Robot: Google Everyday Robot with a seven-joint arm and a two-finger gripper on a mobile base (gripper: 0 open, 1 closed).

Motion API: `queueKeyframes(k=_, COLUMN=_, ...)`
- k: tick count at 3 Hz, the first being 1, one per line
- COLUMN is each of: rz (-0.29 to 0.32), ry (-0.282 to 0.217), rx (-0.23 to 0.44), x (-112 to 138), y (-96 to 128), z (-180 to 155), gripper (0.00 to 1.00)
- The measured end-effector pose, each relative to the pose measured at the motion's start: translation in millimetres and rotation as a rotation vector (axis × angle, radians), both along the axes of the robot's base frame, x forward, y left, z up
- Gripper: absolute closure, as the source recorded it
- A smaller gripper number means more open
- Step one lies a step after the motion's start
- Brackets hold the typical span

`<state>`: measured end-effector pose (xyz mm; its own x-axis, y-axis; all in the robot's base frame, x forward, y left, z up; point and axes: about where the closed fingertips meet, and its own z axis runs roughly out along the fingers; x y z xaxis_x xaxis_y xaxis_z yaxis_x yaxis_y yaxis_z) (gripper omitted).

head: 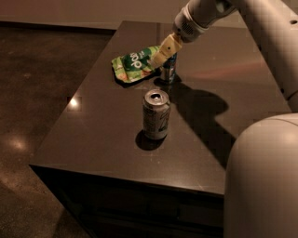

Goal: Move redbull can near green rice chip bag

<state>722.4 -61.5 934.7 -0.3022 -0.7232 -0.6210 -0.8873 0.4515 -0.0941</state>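
Gripper (160,55) at far side of the table (93,125), reaching down-left from the arm (265,32) at upper right, right at the top of the redbull can (169,69); cannot tell whether it is clamped on the can or has let it go

Redbull can stands upright at far middle of the table, just beside the right edge of the green rice chip bag (135,64); touching or a hair apart, can't tell which. Bag lies flat and crumpled, lettering up, to the left of the can

Progress, judged from the layout: main part looks done, the can is already next to the bag. What seems left: lift the gripper clear without knocking the can. Slim can likely tips easily, so a straight-up retreat looks safest

Soda can (156,115), wider, pale silver, opened top, upright near the middle of the table, nearer the camera, well apart from bag and slim can; not part of the task and not in the way

Surface: dark glossy rectangular tabletop, arm's shadow falls to the right of the cans, small bright light spot near the left edge

Room: dark polished floor (32,83) left of the table with faint light spots, pale wall strip (70,9) along the top. Robot's pale rounded body (265,186) fills the lower right corner
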Motion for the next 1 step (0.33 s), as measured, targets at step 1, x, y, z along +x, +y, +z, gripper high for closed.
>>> queueKeyframes(k=1, rz=0.0, ry=0.0, rx=0.0, x=0.0, y=0.0, z=0.0, gripper=0.0)
